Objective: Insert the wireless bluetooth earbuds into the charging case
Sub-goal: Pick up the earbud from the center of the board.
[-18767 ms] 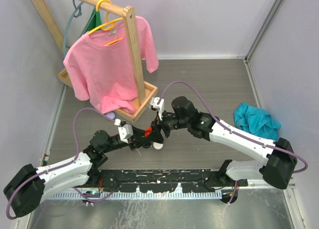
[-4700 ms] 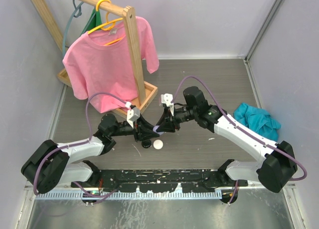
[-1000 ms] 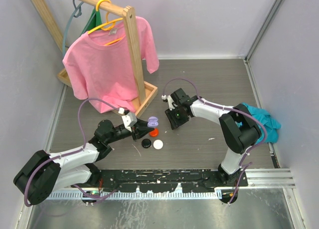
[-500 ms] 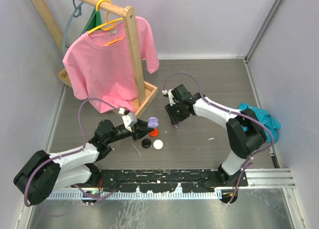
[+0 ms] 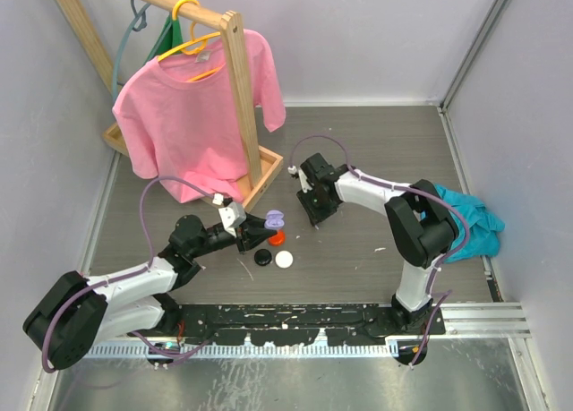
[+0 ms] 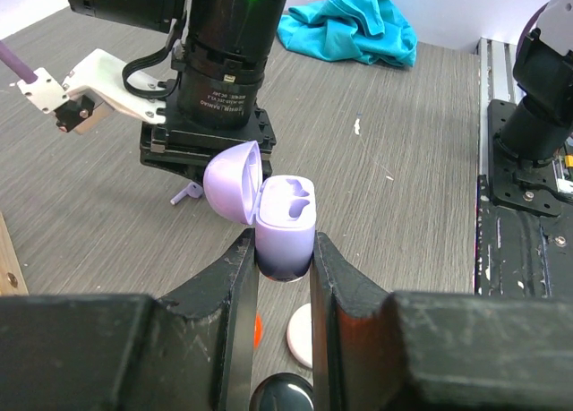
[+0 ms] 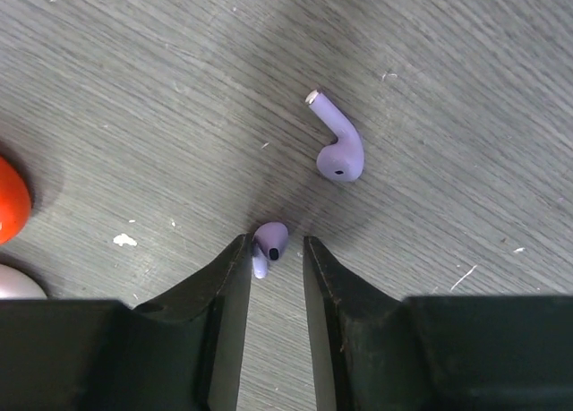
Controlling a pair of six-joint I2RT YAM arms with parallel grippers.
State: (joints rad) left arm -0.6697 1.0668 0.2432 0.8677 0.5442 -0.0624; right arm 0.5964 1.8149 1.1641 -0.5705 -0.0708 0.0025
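My left gripper (image 6: 285,246) is shut on the lower half of a purple charging case (image 6: 285,227), held above the table with its lid flipped open and both sockets empty. The top view shows the case (image 5: 275,219) left of my right gripper (image 5: 315,216). That right gripper (image 7: 275,243) points down at the table, jaws narrow. One purple earbud (image 7: 271,238) lies between its tips, against the left finger with a gap to the right finger. A second purple earbud (image 7: 338,149) lies just beyond the tips.
An orange round case (image 5: 277,237), a black one (image 5: 262,257) and a white one (image 5: 284,260) lie below the held case. The wooden clothes rack base (image 5: 260,192) with the pink shirt (image 5: 188,115) stands to the left. A teal cloth (image 5: 466,218) lies at the right.
My right arm has moved its wrist far down and across to the earbuds, and its jaws have narrowed. The left arm and the purple case have moved only a little.
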